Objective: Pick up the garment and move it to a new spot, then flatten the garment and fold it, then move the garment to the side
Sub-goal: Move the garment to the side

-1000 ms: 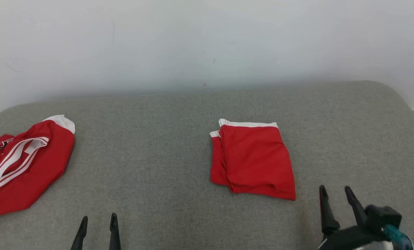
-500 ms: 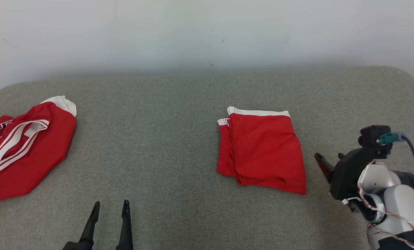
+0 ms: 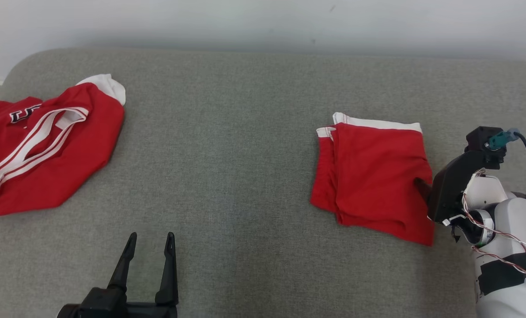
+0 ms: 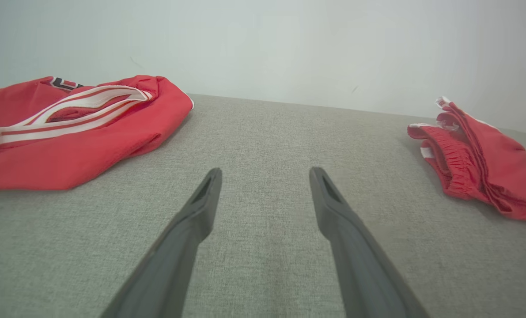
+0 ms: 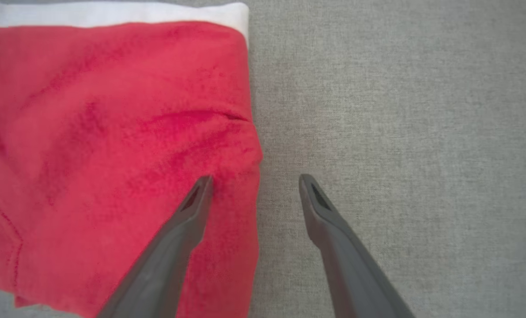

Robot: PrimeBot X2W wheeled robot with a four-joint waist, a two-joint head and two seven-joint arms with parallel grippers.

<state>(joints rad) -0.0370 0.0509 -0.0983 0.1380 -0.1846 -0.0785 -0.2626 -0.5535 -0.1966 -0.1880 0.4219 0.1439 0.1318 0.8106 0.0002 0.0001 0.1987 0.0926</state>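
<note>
Right gripper (image 5: 255, 179) wide open, holding nothing: one finger over red cloth, the other over bare surface, straddling the cloth's edge. Grey woven cushion top (image 3: 227, 132) carries everything. Crumpled red jersey with white stripes (image 3: 46, 145) lies far left, well apart. Folded red shorts with white leg hems sit right of centre and look already folded, so I'd call this the move-to-side step. Left gripper (image 3: 151, 236) open, empty, over bare cushion. Next: drop and pinch all layers, or the fold opens.
</note>
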